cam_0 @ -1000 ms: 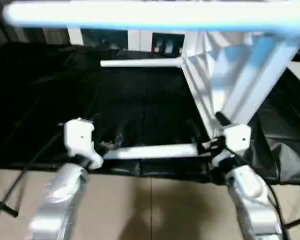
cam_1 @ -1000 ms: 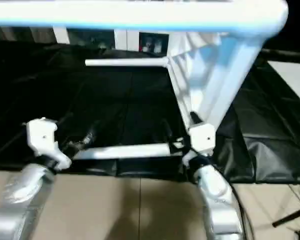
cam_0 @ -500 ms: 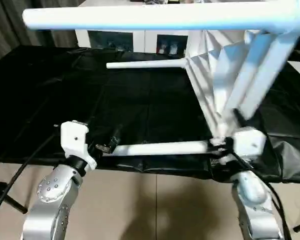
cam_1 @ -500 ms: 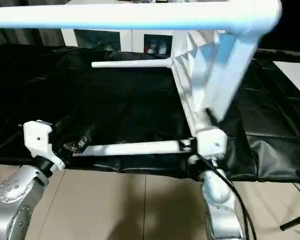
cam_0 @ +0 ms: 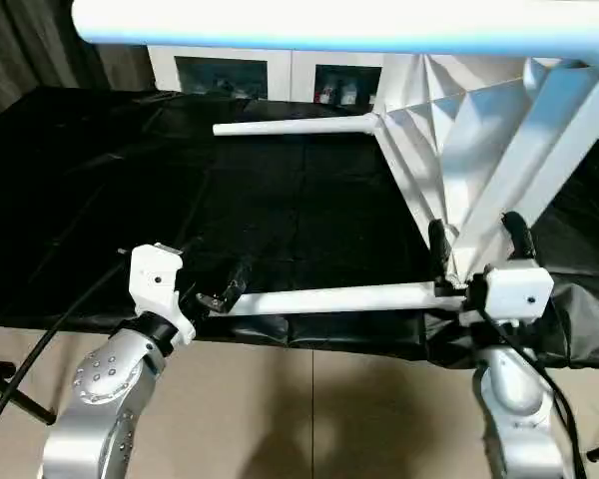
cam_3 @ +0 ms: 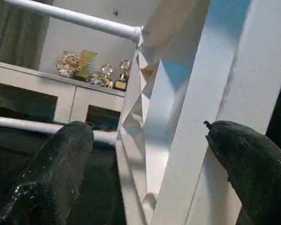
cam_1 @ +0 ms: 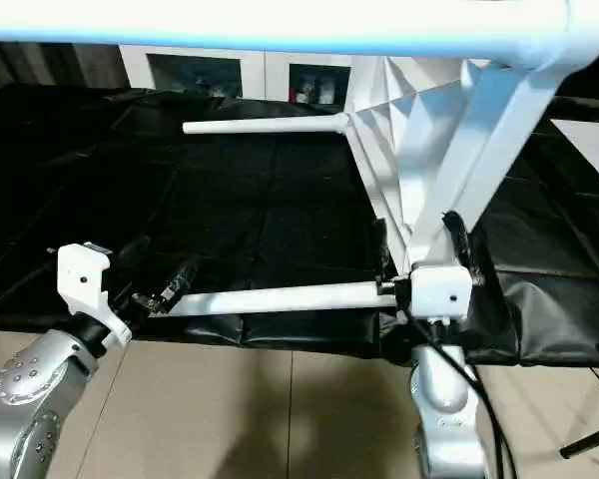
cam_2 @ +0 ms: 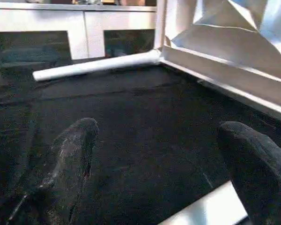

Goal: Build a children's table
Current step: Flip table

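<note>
The children's table lies on its side on the black cloth. Its ribbed top [cam_0: 434, 110] stands on edge at the right, and its legs point left. One leg [cam_0: 329, 297] lies along the cloth's front edge, another [cam_0: 290, 127] lies farther back, and an upper leg [cam_0: 329, 22] crosses overhead. My right gripper [cam_0: 476, 238] is open, its fingers [cam_3: 61, 164] straddling the top's near edge [cam_3: 210, 93] by the lower corner. My left gripper [cam_0: 215, 284] is open at the tip of the front leg [cam_2: 210, 208], which passes between its fingers [cam_2: 70, 159].
A white cabinet with glass doors [cam_0: 280, 75] stands behind the work surface, with small figurines [cam_3: 84, 65] on top of it. The black cloth [cam_0: 130, 180] ends at a front edge above the tiled floor [cam_0: 309, 419]. A black cable [cam_0: 40, 349] hangs at the left.
The camera has shifted. My right gripper has turned so its fingers point up on both sides of the table top's near edge. The left gripper stays by the front leg's tip.
</note>
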